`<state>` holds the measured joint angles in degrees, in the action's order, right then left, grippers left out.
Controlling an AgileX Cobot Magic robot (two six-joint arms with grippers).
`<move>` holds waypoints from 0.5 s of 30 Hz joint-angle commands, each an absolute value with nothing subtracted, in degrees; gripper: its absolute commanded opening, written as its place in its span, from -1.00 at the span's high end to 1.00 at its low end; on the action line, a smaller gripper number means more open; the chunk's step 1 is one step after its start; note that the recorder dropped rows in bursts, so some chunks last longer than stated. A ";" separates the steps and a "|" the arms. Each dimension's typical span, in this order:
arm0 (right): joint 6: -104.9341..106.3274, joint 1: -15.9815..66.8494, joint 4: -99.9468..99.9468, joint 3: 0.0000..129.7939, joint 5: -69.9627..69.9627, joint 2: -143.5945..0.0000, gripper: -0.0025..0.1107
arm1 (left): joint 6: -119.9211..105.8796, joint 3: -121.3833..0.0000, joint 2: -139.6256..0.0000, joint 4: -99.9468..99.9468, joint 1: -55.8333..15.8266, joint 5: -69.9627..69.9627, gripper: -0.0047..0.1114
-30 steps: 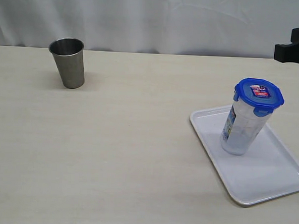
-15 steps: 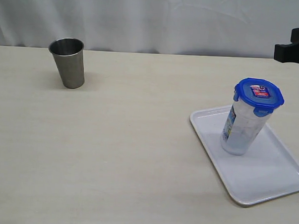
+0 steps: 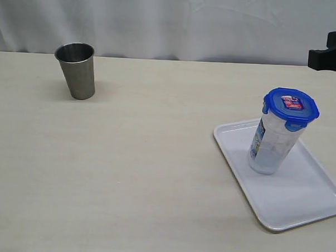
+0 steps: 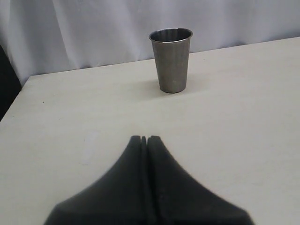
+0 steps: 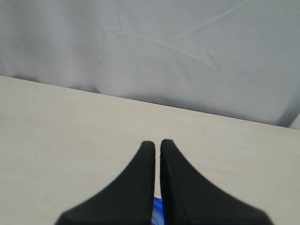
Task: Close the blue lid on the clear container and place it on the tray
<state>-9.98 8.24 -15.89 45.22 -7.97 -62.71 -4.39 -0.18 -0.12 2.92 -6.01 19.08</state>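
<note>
The clear container [image 3: 270, 147] stands upright on the white tray [image 3: 298, 204] at the right of the table. The blue lid [image 3: 291, 106] sits on top of it with its flaps down. My right gripper [image 3: 316, 59] hangs above and behind the container, apart from it. In the right wrist view that gripper [image 5: 157, 142] is shut with only a thin slit between its fingers and nothing held. A sliver of the blue lid [image 5: 158, 213] shows through the slit. My left gripper [image 4: 144, 138] is shut and empty over bare table, outside the exterior view.
A grey stainless steel cup [image 3: 76, 70] stands at the far left of the table, ahead of the left gripper as the steel cup [image 4: 171, 58] in the left wrist view. A white curtain [image 3: 172, 23] closes off the back edge.
</note>
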 commanded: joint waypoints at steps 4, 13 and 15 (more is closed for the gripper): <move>-9.82 7.86 -15.92 45.01 -7.79 -62.43 0.88 | -1.12 0.00 0.00 2.06 -5.75 19.83 0.92; -9.82 7.86 -15.92 45.01 -7.79 -62.43 0.88 | -1.26 0.00 0.00 1.93 -5.75 19.84 0.92; -9.82 7.86 -15.92 45.01 -7.79 -62.43 0.88 | -1.26 0.00 0.00 1.93 -5.75 19.84 0.92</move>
<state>-9.98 8.24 -15.89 45.22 -7.97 -62.71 -1.66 -0.18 -0.12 2.56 -6.01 20.60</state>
